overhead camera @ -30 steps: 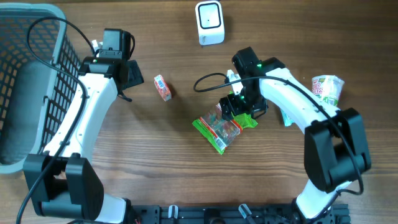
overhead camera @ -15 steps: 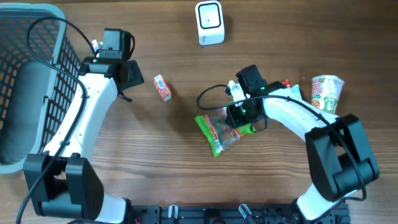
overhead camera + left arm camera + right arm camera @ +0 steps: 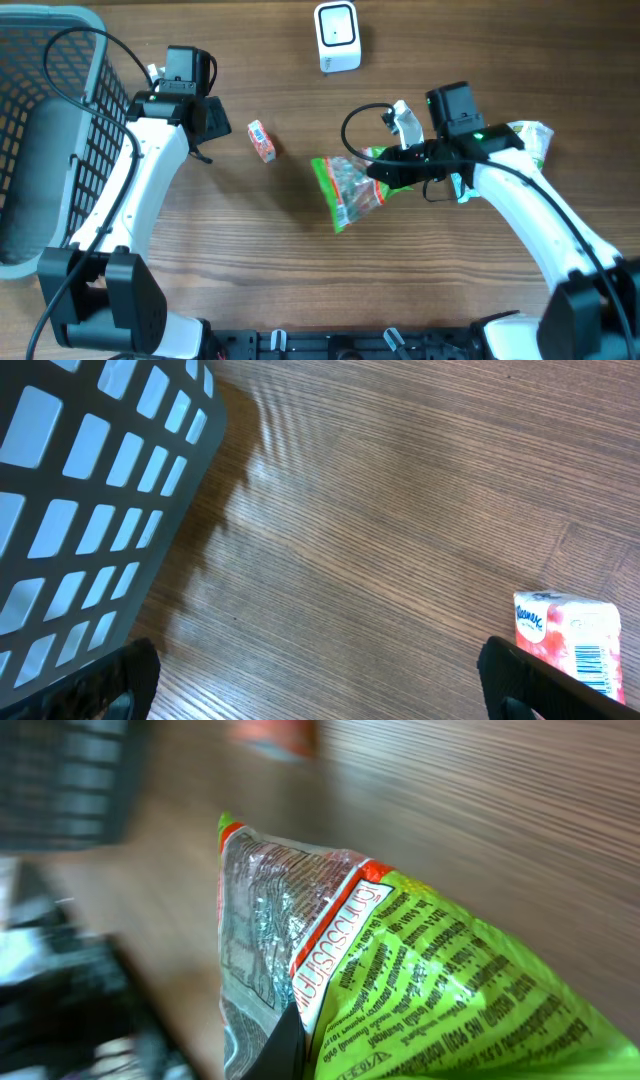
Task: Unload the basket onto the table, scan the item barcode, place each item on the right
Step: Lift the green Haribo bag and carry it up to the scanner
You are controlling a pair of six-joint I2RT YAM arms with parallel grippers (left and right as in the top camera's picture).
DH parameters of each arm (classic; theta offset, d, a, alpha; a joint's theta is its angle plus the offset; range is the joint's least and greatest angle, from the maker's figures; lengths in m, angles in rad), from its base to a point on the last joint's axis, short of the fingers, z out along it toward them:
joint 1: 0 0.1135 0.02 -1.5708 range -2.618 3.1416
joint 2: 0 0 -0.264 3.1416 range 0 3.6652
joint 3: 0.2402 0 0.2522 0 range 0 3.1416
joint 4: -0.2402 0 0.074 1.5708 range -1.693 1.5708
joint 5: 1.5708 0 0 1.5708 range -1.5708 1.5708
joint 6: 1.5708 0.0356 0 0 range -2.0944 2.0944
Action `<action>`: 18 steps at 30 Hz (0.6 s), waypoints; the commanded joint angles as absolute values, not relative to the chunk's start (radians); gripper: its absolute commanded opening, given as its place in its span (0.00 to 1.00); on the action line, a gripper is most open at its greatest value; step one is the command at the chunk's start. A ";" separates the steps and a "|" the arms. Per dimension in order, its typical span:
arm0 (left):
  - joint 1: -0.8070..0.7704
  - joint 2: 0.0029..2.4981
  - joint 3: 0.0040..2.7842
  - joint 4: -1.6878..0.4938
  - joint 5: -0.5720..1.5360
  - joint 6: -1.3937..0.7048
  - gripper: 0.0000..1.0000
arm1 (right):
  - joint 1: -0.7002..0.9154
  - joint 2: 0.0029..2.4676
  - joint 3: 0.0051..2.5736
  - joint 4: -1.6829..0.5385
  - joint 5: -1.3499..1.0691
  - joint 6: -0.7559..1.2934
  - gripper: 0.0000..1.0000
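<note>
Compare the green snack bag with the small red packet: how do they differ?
The green snack bag is clamped in the jaws of the right gripper; the small red packet lies free on the table. The bag is larger, crinkly film; the packet is a compact block. Both carry printed labels.

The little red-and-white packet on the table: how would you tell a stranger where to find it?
Start at the grey basket on the left edge of the table and move right. The little red-and-white packet lies alone on bare wood there. It is far smaller than the green snack bag in the right gripper, and nothing touches it.
</note>
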State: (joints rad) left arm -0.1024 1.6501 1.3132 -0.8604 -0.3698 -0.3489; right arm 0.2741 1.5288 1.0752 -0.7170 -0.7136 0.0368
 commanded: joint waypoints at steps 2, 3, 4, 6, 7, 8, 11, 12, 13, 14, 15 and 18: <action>-0.099 1.645 1.312 -0.860 -0.382 -0.337 1.00 | 0.265 1.466 1.096 -0.665 -1.041 0.152 0.04; -0.099 1.645 1.312 -0.860 -0.382 -0.337 1.00 | 0.250 1.466 1.096 -0.641 -1.085 0.204 0.04; -0.099 1.644 1.312 -0.860 -0.382 -0.337 1.00 | 0.233 1.466 1.096 -0.631 -1.124 0.230 0.04; -0.099 1.645 1.312 -0.860 -0.382 -0.337 1.00 | 0.194 1.466 1.096 -0.624 -1.214 0.247 0.04; -0.099 1.644 1.312 -0.860 -0.382 -0.337 1.00 | 0.171 1.466 1.096 -0.625 -1.241 0.247 0.04; -0.099 1.644 1.312 -0.860 -0.382 -0.337 1.00 | 0.133 1.466 1.096 -0.632 -1.256 0.247 0.04; -0.099 1.644 1.312 -0.860 -0.382 -0.337 1.00 | 0.102 1.466 1.095 -0.660 -1.256 0.237 0.04; -0.099 1.644 1.312 -0.860 -0.382 -0.337 1.00 | 0.097 1.466 1.095 -0.661 -1.255 0.236 0.04; -0.099 1.644 1.312 -0.860 -0.382 -0.337 1.00 | 0.097 1.466 1.095 -0.659 -1.254 0.234 0.04; -0.099 1.644 1.312 -0.860 -0.382 -0.337 1.00 | 0.097 1.466 1.095 -0.654 -1.253 0.221 0.04; -0.099 1.644 1.312 -0.860 -0.382 -0.337 1.00 | 0.098 1.466 1.095 -0.643 -1.213 0.200 0.04; -0.099 1.644 1.312 -0.860 -0.382 -0.337 1.00 | 0.123 1.466 1.095 -0.653 -0.952 0.202 0.04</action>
State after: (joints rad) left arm -0.1024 1.6501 1.3132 -0.8608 -0.3698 -0.3489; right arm 0.0990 1.4879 1.0752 -0.6529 -1.1366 0.2253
